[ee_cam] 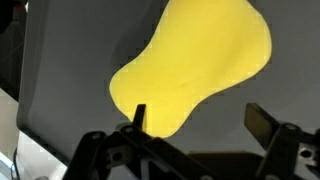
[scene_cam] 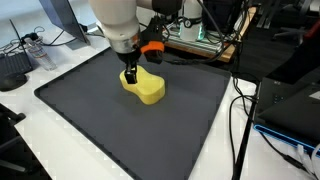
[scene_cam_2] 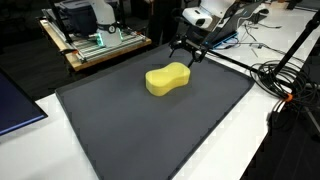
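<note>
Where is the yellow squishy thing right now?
The yellow sponge lies on the dark grey mat, in its far half in both exterior views, right by the open gripper. In the wrist view it fills the upper middle.

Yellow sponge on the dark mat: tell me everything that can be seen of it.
The yellow peanut-shaped foam sponge is one soft-looking, matte block with two rounded lobes and a narrowed waist, thick, clean and undeformed. It lies flat on the dark grey mat. The open black gripper hangs over one lobe; whether a finger touches it cannot be told.
</note>
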{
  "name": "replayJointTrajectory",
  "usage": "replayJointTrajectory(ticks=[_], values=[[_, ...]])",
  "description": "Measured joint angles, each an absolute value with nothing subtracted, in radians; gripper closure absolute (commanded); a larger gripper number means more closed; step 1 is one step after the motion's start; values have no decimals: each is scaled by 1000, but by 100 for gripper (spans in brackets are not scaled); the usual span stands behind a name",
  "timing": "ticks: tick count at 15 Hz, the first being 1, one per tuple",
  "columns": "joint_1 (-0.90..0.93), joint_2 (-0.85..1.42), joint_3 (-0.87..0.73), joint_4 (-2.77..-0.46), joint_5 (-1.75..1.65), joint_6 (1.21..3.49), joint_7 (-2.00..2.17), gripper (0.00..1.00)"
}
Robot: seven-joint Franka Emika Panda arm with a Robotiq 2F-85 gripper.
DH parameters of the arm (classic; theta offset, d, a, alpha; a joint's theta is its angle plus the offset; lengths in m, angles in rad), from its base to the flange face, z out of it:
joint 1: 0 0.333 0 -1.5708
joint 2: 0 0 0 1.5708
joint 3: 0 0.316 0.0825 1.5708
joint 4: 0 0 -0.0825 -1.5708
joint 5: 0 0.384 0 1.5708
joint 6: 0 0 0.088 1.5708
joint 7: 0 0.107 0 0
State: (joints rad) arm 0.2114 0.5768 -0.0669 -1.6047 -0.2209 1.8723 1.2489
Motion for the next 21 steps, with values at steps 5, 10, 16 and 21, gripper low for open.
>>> replayJointTrajectory(ticks=[5,10,16,21], values=[[219,665,-69,-1495,-221,1827,1332,0],[227,731,-70,-1438,-221,1823,1432,0],[231,771,-73,-1420,-221,1806,1512,0],[214,764,-79,-1416,-217,1790,1508,0]])
